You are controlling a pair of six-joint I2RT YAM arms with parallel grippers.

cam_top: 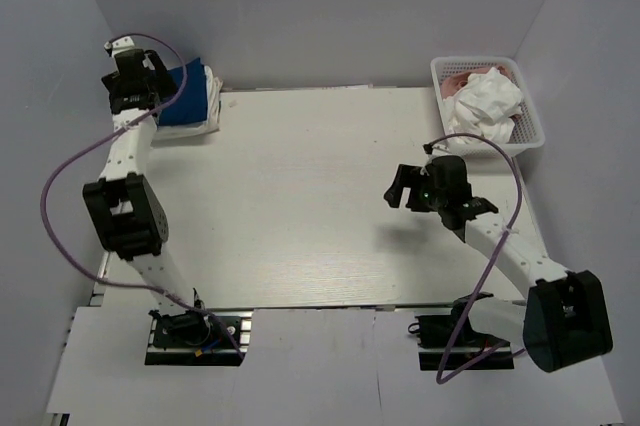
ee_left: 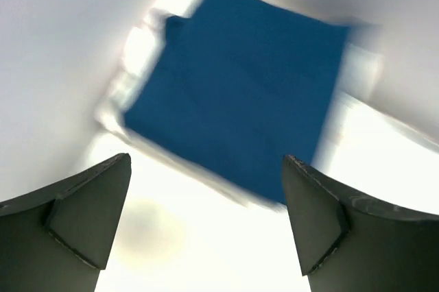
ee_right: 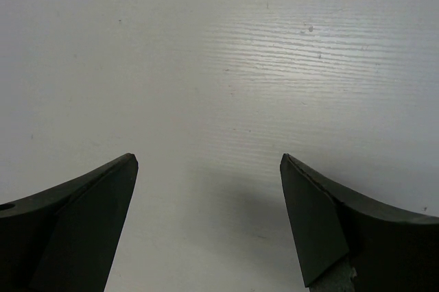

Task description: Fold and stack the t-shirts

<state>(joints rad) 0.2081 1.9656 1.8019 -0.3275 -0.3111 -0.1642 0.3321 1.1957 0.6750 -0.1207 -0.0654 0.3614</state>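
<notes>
A folded navy blue t-shirt (cam_top: 187, 94) lies on a folded white t-shirt (cam_top: 212, 106) at the table's far left corner. It takes up the upper middle of the left wrist view (ee_left: 240, 86), with white cloth (ee_left: 134, 59) showing round its edges. My left gripper (cam_top: 128, 76) moves fast well above this stack, open and empty (ee_left: 206, 203). A crumpled white t-shirt (cam_top: 488, 101) and a pink one (cam_top: 458, 80) lie in the white basket (cam_top: 535, 136) at the far right. My right gripper (cam_top: 400, 186) is open and empty above the bare table (ee_right: 209, 189).
Grey walls close in the table on the left, back and right. The white lattice basket stands against the right wall. The right arm's cable (cam_top: 500, 161) loops up near the basket.
</notes>
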